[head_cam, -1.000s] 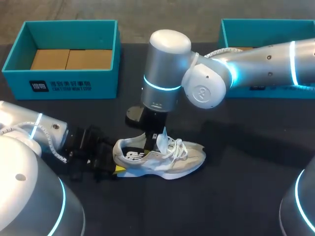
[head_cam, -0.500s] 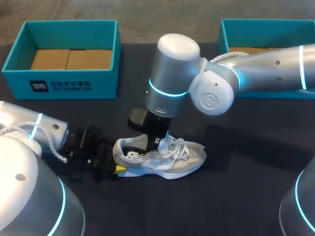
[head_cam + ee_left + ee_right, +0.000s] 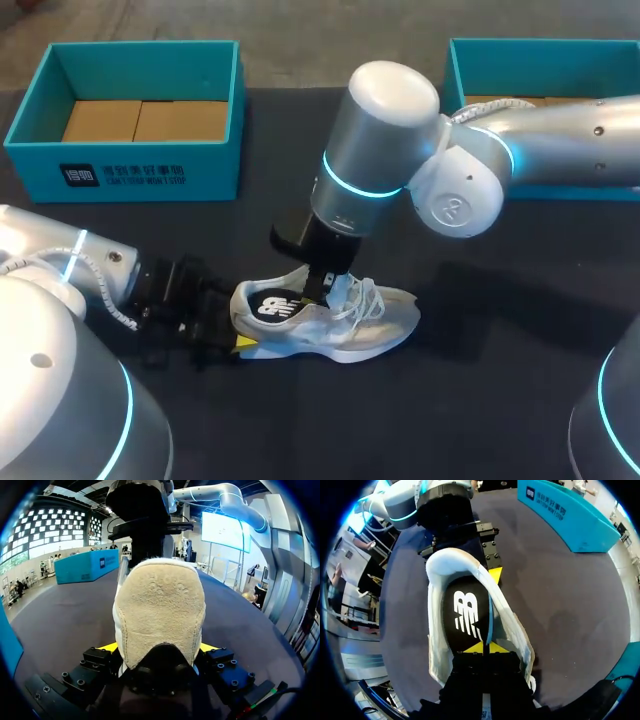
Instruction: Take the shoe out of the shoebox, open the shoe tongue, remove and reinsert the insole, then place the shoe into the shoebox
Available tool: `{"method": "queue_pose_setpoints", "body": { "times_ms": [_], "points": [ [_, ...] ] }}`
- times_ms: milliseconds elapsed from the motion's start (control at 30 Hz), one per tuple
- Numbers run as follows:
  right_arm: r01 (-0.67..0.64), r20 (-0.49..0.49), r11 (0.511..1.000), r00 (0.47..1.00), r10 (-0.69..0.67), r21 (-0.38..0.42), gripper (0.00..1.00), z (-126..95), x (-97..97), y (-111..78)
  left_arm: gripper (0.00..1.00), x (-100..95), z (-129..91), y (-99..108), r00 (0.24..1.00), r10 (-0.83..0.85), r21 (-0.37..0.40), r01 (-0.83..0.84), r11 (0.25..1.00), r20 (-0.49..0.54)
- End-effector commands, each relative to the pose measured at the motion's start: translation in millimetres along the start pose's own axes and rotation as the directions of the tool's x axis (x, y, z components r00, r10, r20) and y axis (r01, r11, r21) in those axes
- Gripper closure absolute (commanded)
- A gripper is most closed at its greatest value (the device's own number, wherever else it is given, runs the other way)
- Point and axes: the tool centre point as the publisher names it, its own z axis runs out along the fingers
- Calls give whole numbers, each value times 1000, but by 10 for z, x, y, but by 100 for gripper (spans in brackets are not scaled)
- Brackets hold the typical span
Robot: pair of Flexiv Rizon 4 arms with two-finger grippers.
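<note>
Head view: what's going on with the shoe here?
The pale grey sneaker sits on the black table, outside the teal shoebox at rear left. The left gripper is clamped on its heel from both sides. The right gripper is down in the shoe's opening, yellow tips together at the black insole, which lies inside the shoe.

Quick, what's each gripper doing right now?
Left gripper: closed on the shoe, at its heel.
Right gripper: closed, pinching the insole inside the shoe.
</note>
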Motion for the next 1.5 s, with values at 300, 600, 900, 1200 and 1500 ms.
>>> {"method": "queue_pose_setpoints", "body": {
  "times_ms": [300, 600, 900, 1200, 1500],
  "points": [
    [24, 21, 1000, 1000, -24, -2, 100, -206, 67, -117, 100, -17, 27, 21, 1000, 0, -3, 0, 1000, 1],
    [13, 47, 998, 999, -11, -54, 100, -311, 65, -152, 100, -17, 27, 21, 1000, 0, -3, 0, 1000, 1],
    [23, 76, 996, 997, -17, -83, 100, -396, 43, -48, 100, -17, 27, 21, 1000, 0, -3, 0, 1000, 1],
    [19, 118, 991, 993, -3, -132, 100, -480, -53, 125, 100, -17, 27, 21, 1000, 0, -3, 0, 1000, 1],
    [51, 127, 987, 991, -32, -151, 100, -497, -114, 334, 100, -17, 27, 21, 1000, 0, -3, 0, 1000, 1]
  ]
}}
